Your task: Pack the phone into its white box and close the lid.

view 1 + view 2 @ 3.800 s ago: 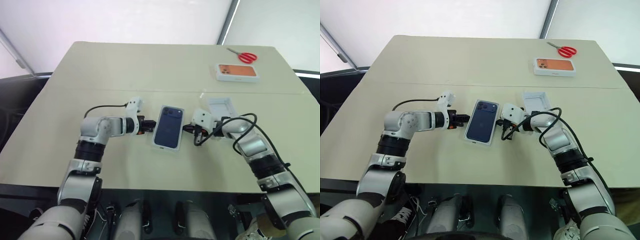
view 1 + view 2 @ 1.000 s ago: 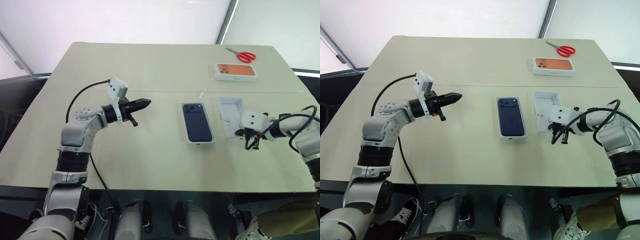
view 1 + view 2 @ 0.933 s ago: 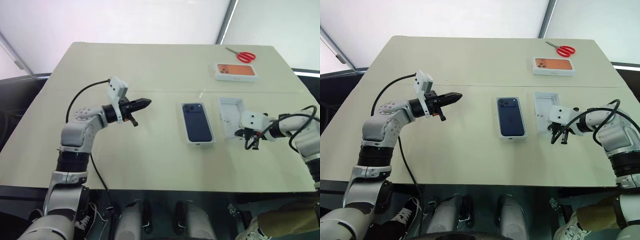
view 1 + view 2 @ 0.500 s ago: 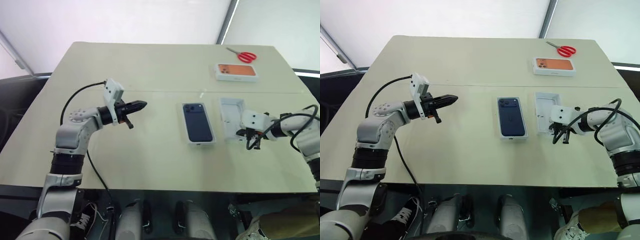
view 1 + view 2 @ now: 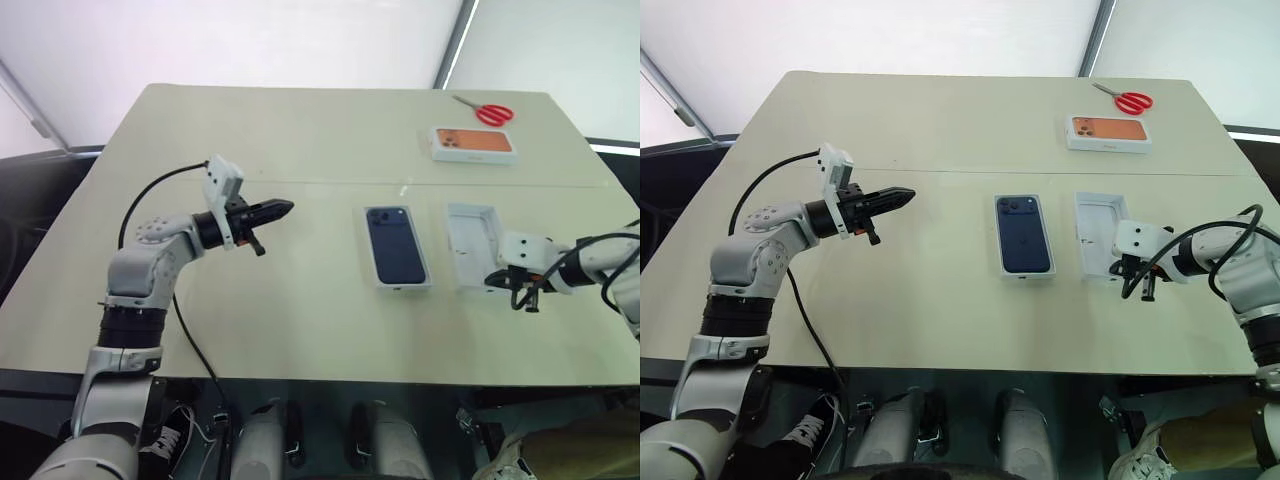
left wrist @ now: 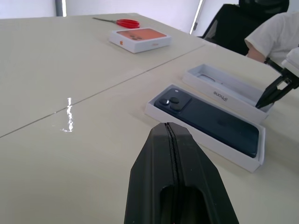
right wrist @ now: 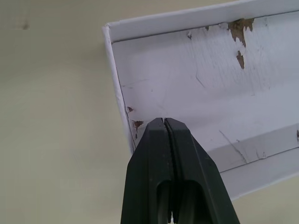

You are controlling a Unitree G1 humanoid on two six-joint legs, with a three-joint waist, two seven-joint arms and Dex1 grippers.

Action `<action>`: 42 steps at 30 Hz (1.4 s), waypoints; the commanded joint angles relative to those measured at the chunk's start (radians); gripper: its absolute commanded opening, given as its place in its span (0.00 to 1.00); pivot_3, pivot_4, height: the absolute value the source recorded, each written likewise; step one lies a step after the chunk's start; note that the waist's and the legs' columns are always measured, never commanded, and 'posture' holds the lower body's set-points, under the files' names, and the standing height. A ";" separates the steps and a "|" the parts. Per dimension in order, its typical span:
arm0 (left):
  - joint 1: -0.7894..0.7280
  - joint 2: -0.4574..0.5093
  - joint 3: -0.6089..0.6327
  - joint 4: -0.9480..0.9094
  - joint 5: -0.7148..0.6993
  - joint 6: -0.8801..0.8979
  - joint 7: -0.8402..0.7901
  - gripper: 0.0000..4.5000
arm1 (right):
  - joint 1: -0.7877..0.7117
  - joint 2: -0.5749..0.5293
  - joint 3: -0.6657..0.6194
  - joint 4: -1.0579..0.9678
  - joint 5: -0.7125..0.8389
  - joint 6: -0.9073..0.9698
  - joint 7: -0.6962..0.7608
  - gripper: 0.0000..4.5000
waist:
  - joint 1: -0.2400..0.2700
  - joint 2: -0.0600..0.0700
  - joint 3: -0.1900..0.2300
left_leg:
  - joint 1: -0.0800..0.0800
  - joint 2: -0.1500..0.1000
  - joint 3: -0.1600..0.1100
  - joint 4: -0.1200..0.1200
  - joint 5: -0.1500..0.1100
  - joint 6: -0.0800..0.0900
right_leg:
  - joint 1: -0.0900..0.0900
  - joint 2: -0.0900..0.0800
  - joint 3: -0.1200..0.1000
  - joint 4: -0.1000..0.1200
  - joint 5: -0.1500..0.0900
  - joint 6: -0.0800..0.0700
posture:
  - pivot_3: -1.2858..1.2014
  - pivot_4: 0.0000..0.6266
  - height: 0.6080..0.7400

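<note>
Your phone [image 5: 396,245] lies in the box [image 5: 420,285]; the lid [image 5: 1100,236] sits beside it (open side up). Both grippers, left [image 5: 283,209] and right [image 5: 1143,292], are closed, empty.

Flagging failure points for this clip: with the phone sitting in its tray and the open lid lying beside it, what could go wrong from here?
1. The lid lies inside-up, so it must be flipped; the right gripper, shut at its near edge, might only shove it.
2. A shove could knock the lid into the white box and shift the phone.
3. The left gripper hangs away from the box, so nothing braces it.
</note>
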 commanded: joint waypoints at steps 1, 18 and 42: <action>-0.018 0.017 0.012 -0.004 -0.017 0.013 -0.005 0.00 | -0.038 0.006 -0.018 0.002 0.008 -0.001 -0.016 0.01 | -0.002 0.000 0.000 | 0.000 0.000 0.000 0.000 0.000 0.000 | 0.000 0.000 0.000 0.000 0.000 0.000 | 0.52 0.24 0.98; -0.033 0.072 0.030 0.035 -0.010 -0.023 -0.033 1.00 | -0.305 0.094 -0.016 0.139 -0.012 0.080 -0.165 0.99 | -0.002 0.000 0.000 | -0.001 0.000 0.000 0.000 0.000 0.000 | -0.001 -0.001 0.000 0.000 0.000 0.000 | 0.52 0.24 0.98; 0.105 0.082 -0.022 -0.077 0.030 -0.278 -0.115 1.00 | -0.292 0.391 -0.260 -0.310 0.249 1.377 -0.710 0.99 | -0.006 0.002 0.000 | -0.002 -0.001 0.001 -0.001 -0.001 0.000 | -0.004 -0.004 0.000 0.002 0.001 -0.001 | 0.52 0.24 0.98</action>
